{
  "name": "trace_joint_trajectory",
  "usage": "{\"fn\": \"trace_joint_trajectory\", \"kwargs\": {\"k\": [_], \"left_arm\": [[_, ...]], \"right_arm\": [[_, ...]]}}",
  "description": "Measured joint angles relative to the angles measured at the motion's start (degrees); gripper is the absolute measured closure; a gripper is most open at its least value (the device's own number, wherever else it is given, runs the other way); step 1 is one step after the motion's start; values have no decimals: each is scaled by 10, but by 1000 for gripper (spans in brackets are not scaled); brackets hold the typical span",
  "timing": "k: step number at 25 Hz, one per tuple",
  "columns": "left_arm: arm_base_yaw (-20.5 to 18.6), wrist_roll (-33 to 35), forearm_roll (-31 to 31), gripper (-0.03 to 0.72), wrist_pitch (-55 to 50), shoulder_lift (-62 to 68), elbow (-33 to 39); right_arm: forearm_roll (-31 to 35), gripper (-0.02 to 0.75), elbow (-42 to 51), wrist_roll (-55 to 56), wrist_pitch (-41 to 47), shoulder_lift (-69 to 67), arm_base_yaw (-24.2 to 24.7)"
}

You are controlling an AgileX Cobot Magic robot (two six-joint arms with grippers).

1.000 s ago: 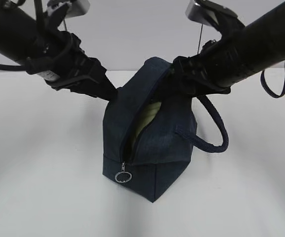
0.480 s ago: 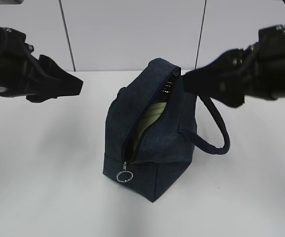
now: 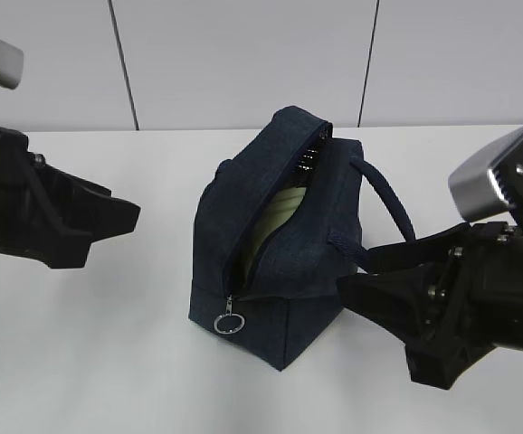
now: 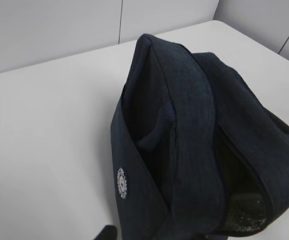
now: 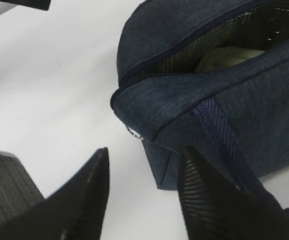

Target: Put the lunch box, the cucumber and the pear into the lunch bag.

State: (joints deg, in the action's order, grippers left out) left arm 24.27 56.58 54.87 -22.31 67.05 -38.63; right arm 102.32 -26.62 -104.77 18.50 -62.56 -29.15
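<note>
A plain white table [image 3: 90, 344] is backed by a pale panelled wall [image 3: 243, 54]; the bag [image 3: 271, 262] stands unzipped. The right pincer [image 5: 142, 192] is seen parted, empty; the left pincer's [image 3: 121, 217] state cannot be told.

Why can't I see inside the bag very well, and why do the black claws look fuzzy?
Exterior view: the lunch bag opening is shadowed; only a pale green bit shows. Right wrist view: the right gripper sits very near the lens, so it looks soft. Left wrist view: dark fabric hides detail.
</note>
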Motion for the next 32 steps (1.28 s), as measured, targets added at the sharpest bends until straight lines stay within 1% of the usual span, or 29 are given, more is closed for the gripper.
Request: {"fn": "trace_joint_trajectory", "kwargs": {"k": [3,6,19,21,23,25,27,28,29,30,32], "left_arm": [[0,1,4,417,-1,0,2],[0,1,12,418,-2,0,2],[0,1,21,418,-2,0,2],[0,1,21,418,-2,0,2],[0,1,21,418,-2,0,2],[0,1,21,418,-2,0,2],[0,1,21,418,-2,0,2],[0,1,21,418,-2,0,2],[0,1,21,418,-2,0,2],[0,1,21,418,-2,0,2],[0,1,21,418,-2,0,2]], "right_arm": [[2,401,0,-4,7,0,0],[2,407,0,-4,9,0,0],[3,416,0,-5,84,0,0],[-8,417,0,-5,93,0,0],[-82,418,-6,22,101,0,0],[-224,419,-22,137,94,0,-1],[-384,419,-38,326,51,0,-9],[-466,419,-40,407,22,0,-21],[-529,419,-40,491,-13,0,-39],[-563,419,-37,549,-43,0,-57],[-601,419,-23,608,-102,-1,-109]]}}
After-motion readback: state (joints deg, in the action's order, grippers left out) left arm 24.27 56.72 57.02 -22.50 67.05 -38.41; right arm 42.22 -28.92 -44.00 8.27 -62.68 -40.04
